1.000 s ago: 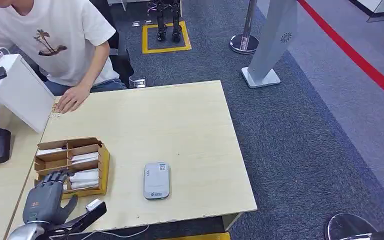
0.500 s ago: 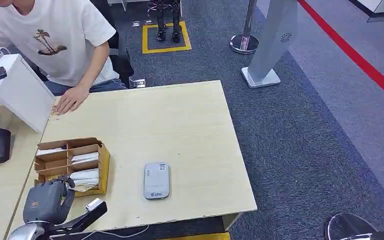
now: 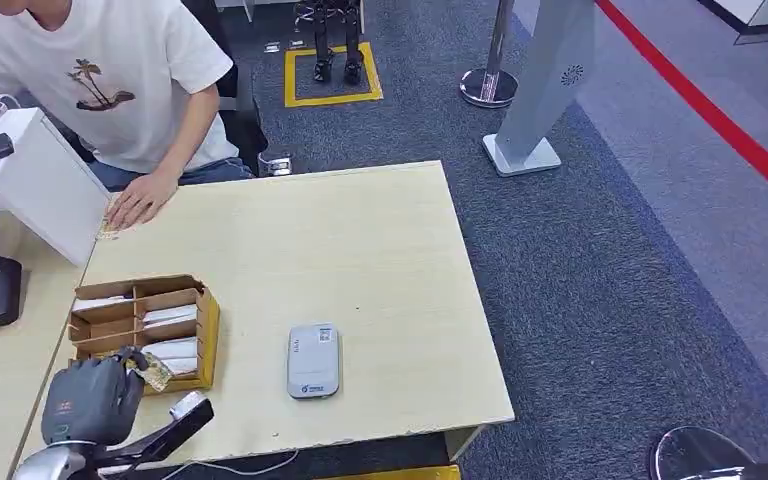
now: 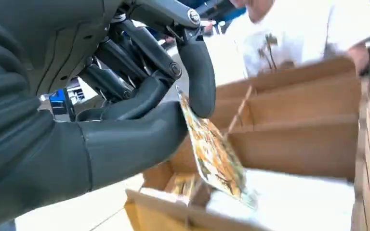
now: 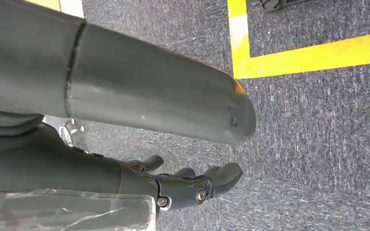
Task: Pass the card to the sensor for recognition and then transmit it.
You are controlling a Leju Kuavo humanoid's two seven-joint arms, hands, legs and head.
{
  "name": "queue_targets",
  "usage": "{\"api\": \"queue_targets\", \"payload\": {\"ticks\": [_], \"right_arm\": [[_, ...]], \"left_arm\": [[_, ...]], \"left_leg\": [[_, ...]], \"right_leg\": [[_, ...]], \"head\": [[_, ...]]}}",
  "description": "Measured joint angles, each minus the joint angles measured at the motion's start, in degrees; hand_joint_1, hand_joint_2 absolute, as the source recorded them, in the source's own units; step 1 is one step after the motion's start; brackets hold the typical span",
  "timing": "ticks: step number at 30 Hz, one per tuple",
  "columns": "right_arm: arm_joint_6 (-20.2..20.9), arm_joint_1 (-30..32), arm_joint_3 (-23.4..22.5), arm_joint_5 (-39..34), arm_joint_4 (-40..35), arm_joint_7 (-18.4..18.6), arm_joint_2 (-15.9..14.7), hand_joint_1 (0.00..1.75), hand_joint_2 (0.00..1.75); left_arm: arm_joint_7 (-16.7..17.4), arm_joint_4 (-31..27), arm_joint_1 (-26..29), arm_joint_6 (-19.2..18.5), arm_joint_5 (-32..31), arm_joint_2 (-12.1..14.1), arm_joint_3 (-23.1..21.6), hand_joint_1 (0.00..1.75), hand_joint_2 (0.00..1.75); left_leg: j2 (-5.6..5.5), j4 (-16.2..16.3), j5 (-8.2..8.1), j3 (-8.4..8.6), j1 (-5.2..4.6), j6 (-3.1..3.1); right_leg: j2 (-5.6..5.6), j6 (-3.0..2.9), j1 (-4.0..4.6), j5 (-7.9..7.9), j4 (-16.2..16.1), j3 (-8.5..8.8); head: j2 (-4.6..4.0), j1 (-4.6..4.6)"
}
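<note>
My left hand (image 3: 95,398), fingers spread a second ago, now pinches a colourful printed card (image 4: 211,149) lifted just above the brown cardboard divider box (image 3: 142,330), ready for the grey flat sensor (image 3: 313,361) beside the box.

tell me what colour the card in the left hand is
The card pinched by the left hand has a busy yellow-orange print, clearest in the left wrist view.

No legible text; small unreadable markings on the grey sensor (image 3: 313,361)
</note>
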Motion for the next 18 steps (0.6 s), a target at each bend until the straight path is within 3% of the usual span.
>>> {"api": "queue_targets", "payload": {"ticks": [8,18], "right_arm": [[0.02,0.28,0.0,-0.11,0.0,0.0,0.02,0.0,0.0],[-0.15,0.37,0.0,0.28,0.0,0.07,0.0,0.0,0.0]], "left_arm": [[-0.22,-2.36,0.31,1.35,1.12,0.02,1.93,1.75,1.75],[-4.07,-5.11,0.52,1.27,7.89,0.02,12.93,1.75,1.75]], "left_leg": [[0.0,0.0,0.0,0.0,0.0,0.0],[0.0,0.0,0.0,0.0,0.01,0.0]], "right_leg": [[0.0,0.0,0.0,0.0,0.0,0.0],[0.0,0.0,0.0,0.0,0.01,0.0]], "head": [[-0.02,0.0],[-0.02,0.0]]}}
